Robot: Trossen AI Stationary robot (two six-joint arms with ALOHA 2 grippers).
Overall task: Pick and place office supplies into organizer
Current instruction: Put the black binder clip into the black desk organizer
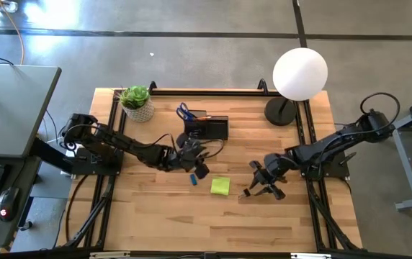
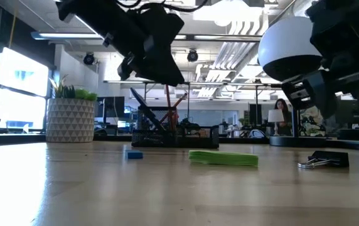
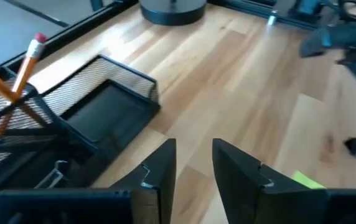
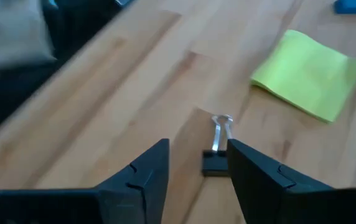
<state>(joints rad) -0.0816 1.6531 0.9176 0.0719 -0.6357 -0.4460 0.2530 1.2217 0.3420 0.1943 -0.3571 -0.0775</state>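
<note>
Black mesh organizer (image 1: 207, 128) is overhung by the left gripper (image 1: 191, 155), parted and empty; the yellow-green sticky pad (image 1: 220, 186) lies between; the right gripper (image 4: 193, 171), parted, should be lowered squarely astride the small black binder clip (image 4: 216, 160) before closing.

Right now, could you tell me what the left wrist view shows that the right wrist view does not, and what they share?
Only the left wrist view shows the black mesh organizer, with an orange pencil standing in it, and the round lamp base. Its own tool, the left tool, is open and empty above bare wood.

The right wrist view shows the black binder clip lying on the table between the open fingers of the right tool, and only it shows an edge of a small blue piece.

Both show the wooden table, the black binder clip and the yellow-green sticky note pad.
</note>
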